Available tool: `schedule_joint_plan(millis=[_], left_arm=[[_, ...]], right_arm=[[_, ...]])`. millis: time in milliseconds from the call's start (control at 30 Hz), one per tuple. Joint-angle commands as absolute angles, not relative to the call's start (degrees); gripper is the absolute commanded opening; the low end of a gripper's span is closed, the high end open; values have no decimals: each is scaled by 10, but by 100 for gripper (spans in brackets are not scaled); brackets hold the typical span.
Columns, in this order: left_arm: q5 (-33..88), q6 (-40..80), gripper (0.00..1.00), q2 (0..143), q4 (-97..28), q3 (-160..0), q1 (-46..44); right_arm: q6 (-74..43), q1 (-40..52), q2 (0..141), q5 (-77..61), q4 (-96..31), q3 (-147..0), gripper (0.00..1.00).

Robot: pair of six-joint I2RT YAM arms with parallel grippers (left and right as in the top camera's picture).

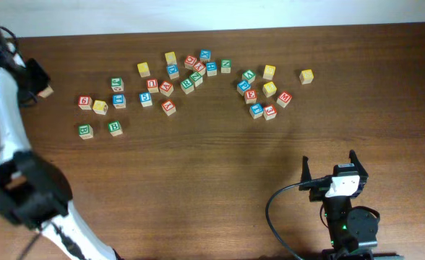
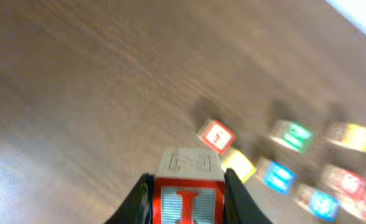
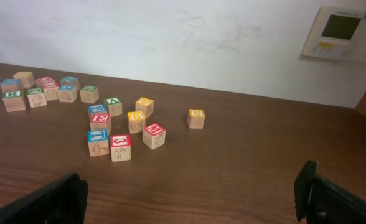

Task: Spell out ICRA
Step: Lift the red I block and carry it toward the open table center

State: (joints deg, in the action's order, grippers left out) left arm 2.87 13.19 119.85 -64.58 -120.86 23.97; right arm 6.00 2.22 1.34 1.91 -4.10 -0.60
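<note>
Seemingly, left jaws pinching red I cube (image 2: 188, 186) by its sides, right jaws spread wide.

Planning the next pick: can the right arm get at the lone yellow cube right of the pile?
Probably yes. The right claw is open and empty, only bare tabletop lies between it and the lone yellow cube, and that cube stands clear of the other cubes.
</note>
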Motion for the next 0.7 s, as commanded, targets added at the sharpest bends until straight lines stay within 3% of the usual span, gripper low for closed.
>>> schedule_joint_plan(millis=[0,400,667], left_arm=[[57,148,18,1102,-707,-1212,237],[66,117,14,980,-946,-1212,102],[12,117,14,980,-965,-1162,-10]], right_arm=[[58,18,12,18,-46,-3,98],[58,18,12,18,-46,-3,98],[58,18,12,18,-46,-3,98]])
